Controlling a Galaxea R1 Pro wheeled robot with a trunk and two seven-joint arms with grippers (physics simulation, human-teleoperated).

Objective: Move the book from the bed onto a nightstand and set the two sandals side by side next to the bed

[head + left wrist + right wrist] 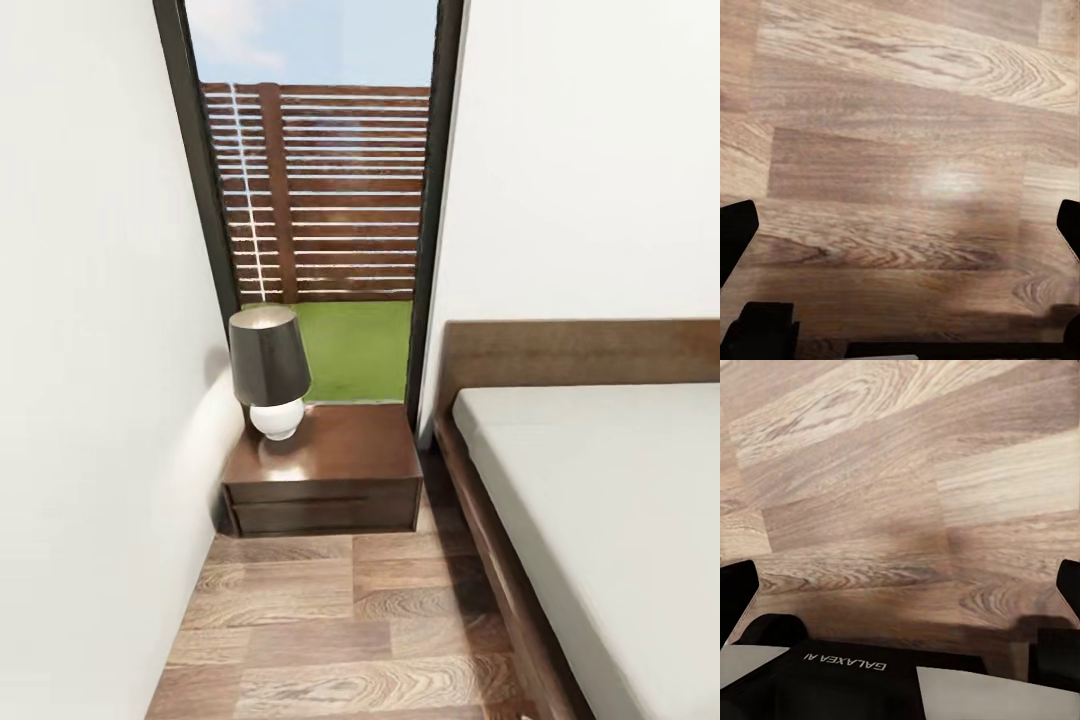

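Two open grippers to start with: left gripper (900, 232) spread wide over bare floor (907, 112), right gripper (900, 592) likewise spread and pointed at the planks, nothing clasped in either. Judged as an approach step, with no pick begun. Cannot tell where the book or the sandals lie; scan the rest of the bed (610, 520), beyond the plain mattress corner by the headboard (580, 350), before committing an arm. Ahead, note the nightstand (330, 455) against the wall under the window (320, 200), just beside the bed's head corner, with a narrow gap between. Treat its top as the likely drop spot for the book: aim for the bare part toward the front edge and the corner nearer the bed, well away from the lamp (268, 370) at the rear corner by the side wall (90, 350). Keep the base centred on the strip of floor (330, 620) between that wall and the bed's side edge; little room to turn here, so expect elbows to risk brushing wall or bed frame. Lower the book flat and let go only once resting, since a glossy top probably lets a thin paperback slide. Mind the lamp's wide shade when reaching in from above.
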